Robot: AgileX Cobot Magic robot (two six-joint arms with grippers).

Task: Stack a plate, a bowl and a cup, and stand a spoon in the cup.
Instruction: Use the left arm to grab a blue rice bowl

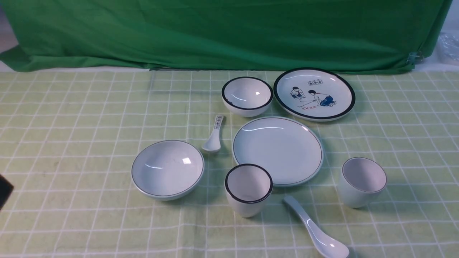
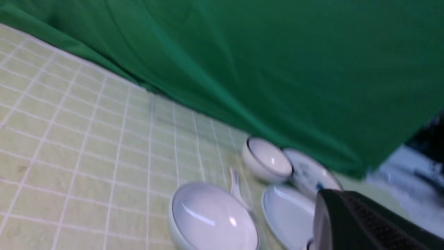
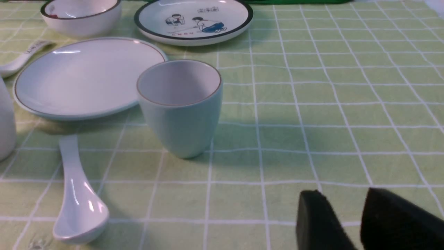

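The plain plate (image 1: pixel 278 150) lies flat mid-table. The wide shallow bowl (image 1: pixel 167 168) stands to its left, the thin-rimmed cup (image 1: pixel 362 181) upright to its right. The long white spoon (image 1: pixel 315 233) lies near the front edge, its scoop towards me. My right gripper (image 3: pixel 343 194) hovers low over bare cloth, open and empty, short of the cup (image 3: pixel 180 107) and off to its side; the spoon (image 3: pixel 78 198) and plate (image 3: pixel 86 76) show beyond. My left gripper (image 2: pixel 327 208) is shut and empty, well left of the bowl (image 2: pixel 213 217). A black part of the left arm (image 1: pixel 4 190) pokes in at the left edge.
A black-rimmed cup (image 1: pixel 248 190) stands at the plate's front-left edge, between bowl and spoon. A black-rimmed bowl (image 1: pixel 246 96) and a cartoon plate (image 1: pixel 313 94) sit behind. A small printed spoon (image 1: pixel 214 134) lies between the two bowls. Green cloth (image 1: pixel 229 32) hangs at the back.
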